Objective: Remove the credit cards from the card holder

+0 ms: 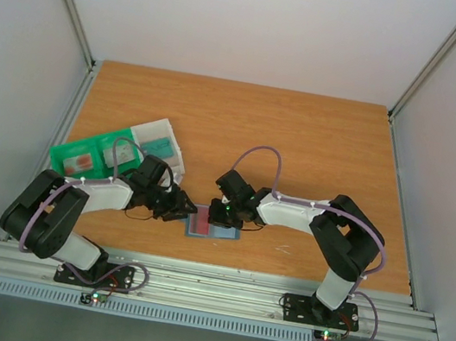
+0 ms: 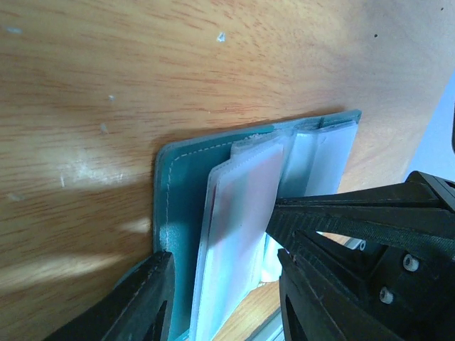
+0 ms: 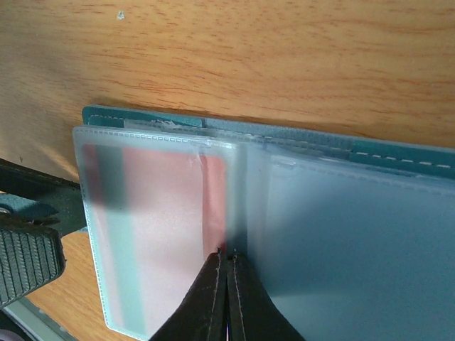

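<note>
The slate-blue card holder (image 1: 216, 232) (image 2: 174, 185) (image 3: 398, 160) lies open on the table near the front edge. A reddish-pink credit card (image 1: 203, 220) (image 2: 245, 192) (image 3: 163, 192) sits in its frosted left sleeve, with a bare red strip showing toward the spine. My left gripper (image 1: 184, 209) (image 2: 220, 238) comes in from the left, open. Its jaws stand on either side of that sleeve and the cover's edge, and one finger (image 2: 320, 227) touches the sleeve. My right gripper (image 1: 227, 214) (image 3: 227, 249) is shut. Its tips rest on the card's bare strip at the spine, with nothing visible between them.
A green tray (image 1: 69, 151) sits at the left and a clear whitish tray (image 1: 148, 133) lies behind it, each with something card-like inside. The table's front edge and metal rail (image 1: 209, 285) run just in front of the holder. Bare wood stretches behind and to the right.
</note>
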